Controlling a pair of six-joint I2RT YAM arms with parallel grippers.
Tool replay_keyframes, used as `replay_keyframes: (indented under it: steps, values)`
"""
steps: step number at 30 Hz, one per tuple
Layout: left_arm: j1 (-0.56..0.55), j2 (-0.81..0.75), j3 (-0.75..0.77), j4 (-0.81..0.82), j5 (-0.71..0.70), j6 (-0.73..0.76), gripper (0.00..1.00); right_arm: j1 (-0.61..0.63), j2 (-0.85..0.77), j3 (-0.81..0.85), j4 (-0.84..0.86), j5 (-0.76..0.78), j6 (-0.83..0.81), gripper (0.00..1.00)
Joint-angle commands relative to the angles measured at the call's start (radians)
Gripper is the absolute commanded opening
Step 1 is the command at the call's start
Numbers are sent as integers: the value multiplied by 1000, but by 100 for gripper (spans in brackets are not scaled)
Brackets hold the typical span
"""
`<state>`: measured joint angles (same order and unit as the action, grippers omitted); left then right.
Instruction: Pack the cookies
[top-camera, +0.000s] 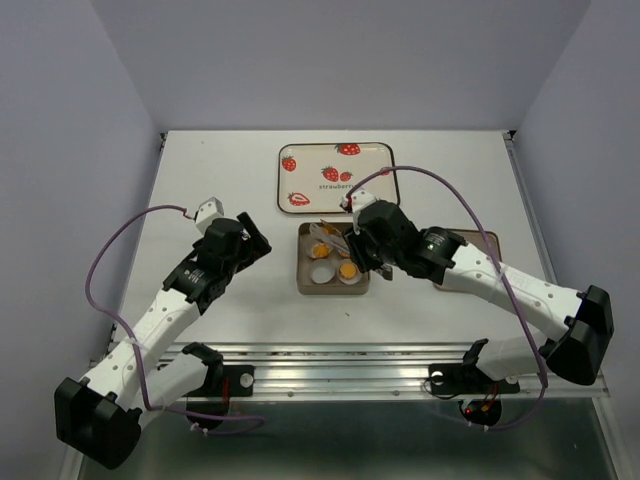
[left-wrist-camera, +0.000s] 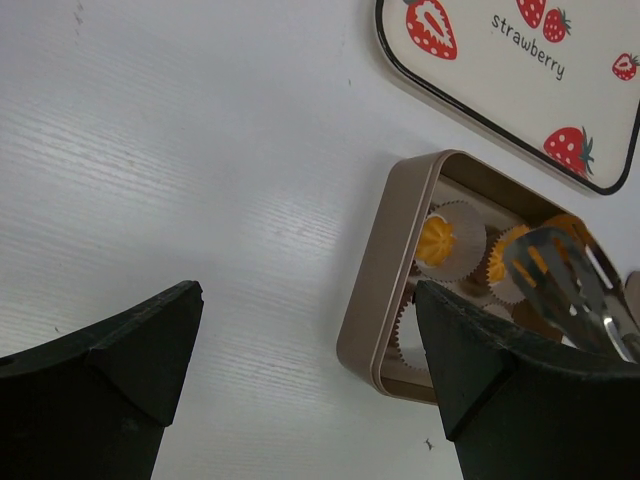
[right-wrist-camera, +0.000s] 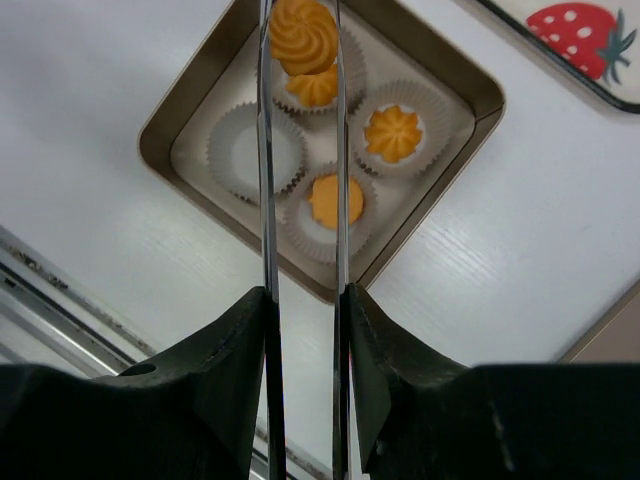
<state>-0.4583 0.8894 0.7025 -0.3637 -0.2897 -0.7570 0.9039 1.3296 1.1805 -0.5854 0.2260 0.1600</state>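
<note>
Right gripper (right-wrist-camera: 305, 330): clamped on metal tongs (right-wrist-camera: 265, 200). The tong tips, ahead of the fingers, pinch one cookie (right-wrist-camera: 303, 35) above the tin (right-wrist-camera: 190, 90). Three cookies (right-wrist-camera: 392, 133) sit beneath in paper cups (right-wrist-camera: 255, 150). Left gripper (left-wrist-camera: 305, 300): jaws spread wide, gripping nothing, tin to its right.

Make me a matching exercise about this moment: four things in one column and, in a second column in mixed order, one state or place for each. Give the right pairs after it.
Things
1. left gripper
2. right gripper
3. tongs
4. strawberry tray

States or places
a. pinch a cookie above the box
b. lies on the table beyond the box
c. open, holding nothing
d. shut on the tongs

Pairs: 1-c, 2-d, 3-a, 4-b
</note>
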Motion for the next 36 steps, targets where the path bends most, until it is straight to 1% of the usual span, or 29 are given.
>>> replay_keyframes:
  steps: [1,2,6,12,16,22,28,36]
  values:
    - [-2,-29,5,17,7,7,99,55,-40,-24,-50,-56,35,41]
    - [-2,-27,3,19,9,8,99,82,-35,-24,-76,-50,41,41]
    - [-3,-24,-1,23,11,7,99,125,-23,-22,-114,-4,61,41]
    - [-2,-20,-8,25,6,5,99,171,2,-16,-174,55,82,41]
    - [-3,-18,-14,25,3,2,99,171,11,-10,-194,75,85,41]
    - [-3,-6,-5,26,-3,5,99,171,28,-21,-176,78,82,41]
    - [-2,-1,-5,25,-9,5,99,171,52,-12,-152,36,55,41]
    - [-3,-9,-12,25,-12,-1,99,171,75,-9,-134,32,36,41]
